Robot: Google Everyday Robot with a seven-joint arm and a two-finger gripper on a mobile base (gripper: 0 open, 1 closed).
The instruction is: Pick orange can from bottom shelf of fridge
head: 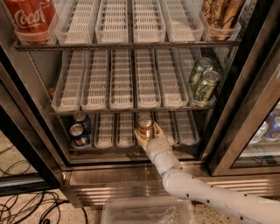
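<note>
- Inside the open fridge (109, 177), the robot's gripper (147, 132) reaches in from 5 o'clock and clasps the orange can (145, 124), one finger hugging each side.
- The can stands upright near the front of the bottom shelf (105, 131), in a middle lane, close to the centre of the view.
- The grasp looks made; the lift-out is the step in hand. The next move calls for raising the can a touch and drawing it straight back toward 6 o'clock, under the rack above and over the steel front edge.
- Count: one orange can; two blue cans (77, 131) on the same shelf at 9 o'clock of it, well apart; two green cans (205, 85) one rack up at 2 o'clock.
- On the top rack, one red cola container (30, 17) sits at 11 o'clock, and tan cans (223, 13) at 1 o'clock are cut off by the frame, number unclear.
</note>
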